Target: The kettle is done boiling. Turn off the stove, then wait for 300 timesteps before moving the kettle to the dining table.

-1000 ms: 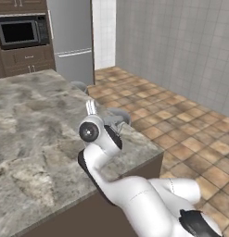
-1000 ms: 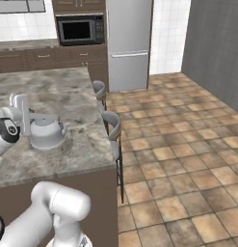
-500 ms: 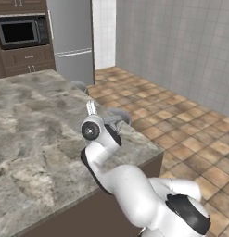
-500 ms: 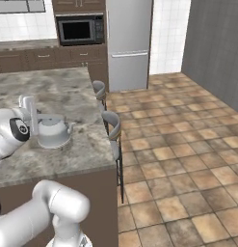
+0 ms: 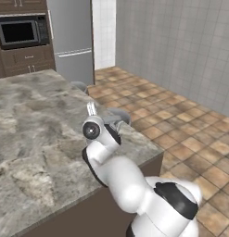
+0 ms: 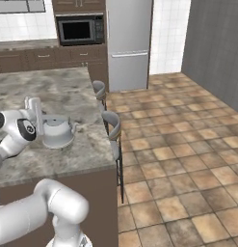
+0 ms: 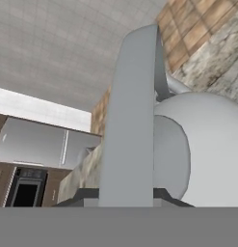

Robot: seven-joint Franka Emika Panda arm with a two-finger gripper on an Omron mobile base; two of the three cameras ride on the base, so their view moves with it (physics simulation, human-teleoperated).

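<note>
Marble dining table lies under your kettle, which sits near the edge by the stools. Your gripper is clamped shut on the arched handle. Make sure the base rests flat before you let go, then back straight out so the fingers clear the arch. Two bar stools stand just past the edge; refrigerator and microwave are side by side

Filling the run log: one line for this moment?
gripper: shut on kettle handle | kettle: over dining table, near stools
</note>
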